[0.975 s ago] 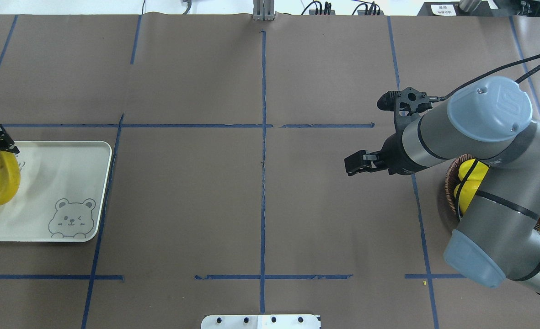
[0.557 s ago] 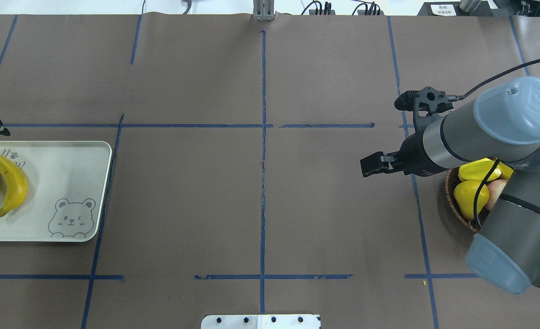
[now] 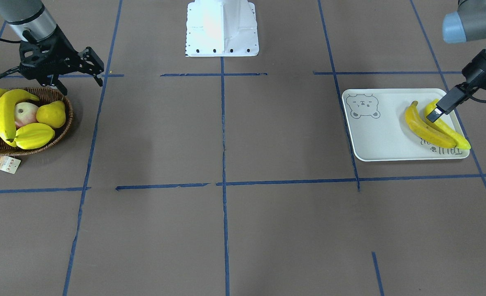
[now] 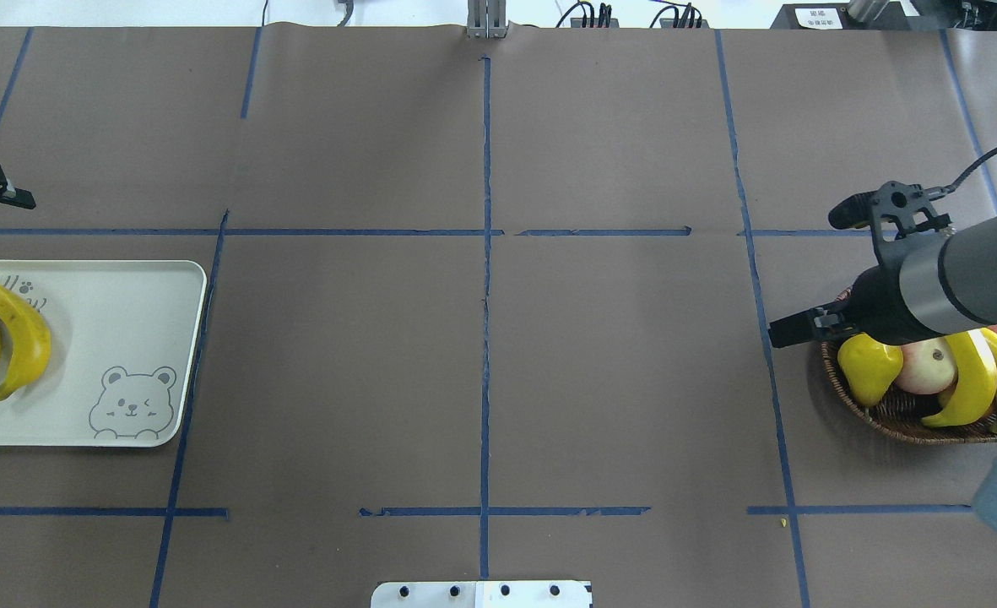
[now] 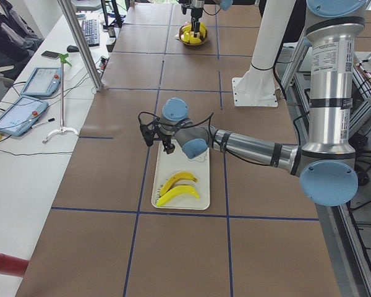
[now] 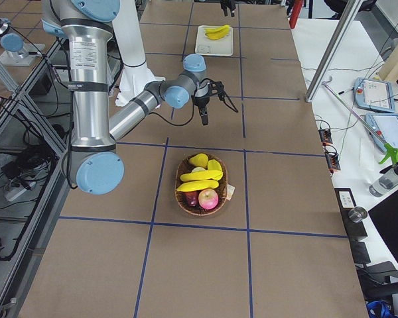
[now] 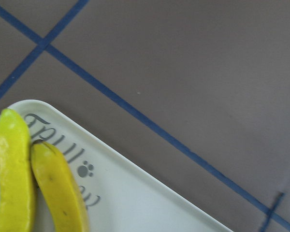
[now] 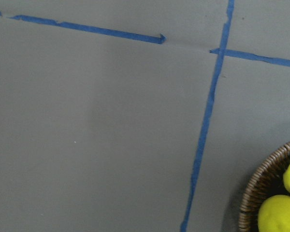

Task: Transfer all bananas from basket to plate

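Bananas (image 4: 24, 336) on plate (image 4: 110, 312), left pincer (image 4: 5, 225) now clear

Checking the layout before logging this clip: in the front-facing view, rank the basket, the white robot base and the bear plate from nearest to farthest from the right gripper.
1. The basket, just below the right gripper, at the view's left edge.
2. The white robot base, top centre.
3. The plate, far across on the view's right.
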Robot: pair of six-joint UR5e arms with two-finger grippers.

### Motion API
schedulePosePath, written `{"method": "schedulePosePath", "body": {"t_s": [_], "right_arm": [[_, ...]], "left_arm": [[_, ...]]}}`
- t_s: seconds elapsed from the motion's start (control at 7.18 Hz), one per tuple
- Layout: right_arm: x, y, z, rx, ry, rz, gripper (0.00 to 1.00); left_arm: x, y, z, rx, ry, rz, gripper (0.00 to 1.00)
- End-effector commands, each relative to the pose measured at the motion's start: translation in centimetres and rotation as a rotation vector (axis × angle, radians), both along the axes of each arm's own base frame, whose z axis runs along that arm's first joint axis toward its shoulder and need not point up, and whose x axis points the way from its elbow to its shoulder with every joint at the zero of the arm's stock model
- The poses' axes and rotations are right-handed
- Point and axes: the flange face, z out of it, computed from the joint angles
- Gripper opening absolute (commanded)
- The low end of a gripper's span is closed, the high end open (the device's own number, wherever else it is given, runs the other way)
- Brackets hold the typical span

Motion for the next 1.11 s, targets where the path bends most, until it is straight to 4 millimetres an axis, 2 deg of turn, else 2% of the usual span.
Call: {"method": "schedulePosePath", "body": {"t_s": [0.0,0.14,0.28,0.56,0.98], "right_arm": [[5.0,2.4,6.5,0.023,-0.024,-0.010,1.00],[8.4,2.6,9.4,0.044,-0.030,-0.026,1.00],[10.6,2.0,12.7,0.060,-0.025,-0.035,1.00],[11.1,1.7,17.1,0.071,-0.018,-0.041,1.00],[11.7,1.7,18.1,0.060,0.013,-0.012,0.97]], "left_arm": [[3.2,1.4,-2.1,0.037,0.017,0.070,1.00],[3.6,1.6,-2.1,0.039,0.017,0.077,1.00],[3.6,1.6,-2.2,0.040,0.019,0.078,1.00],[3.6,1.7,-2.4,0.044,0.021,0.079,1.00],[3.6,1.9,-2.7,0.049,0.023,0.081,1.00]]}}
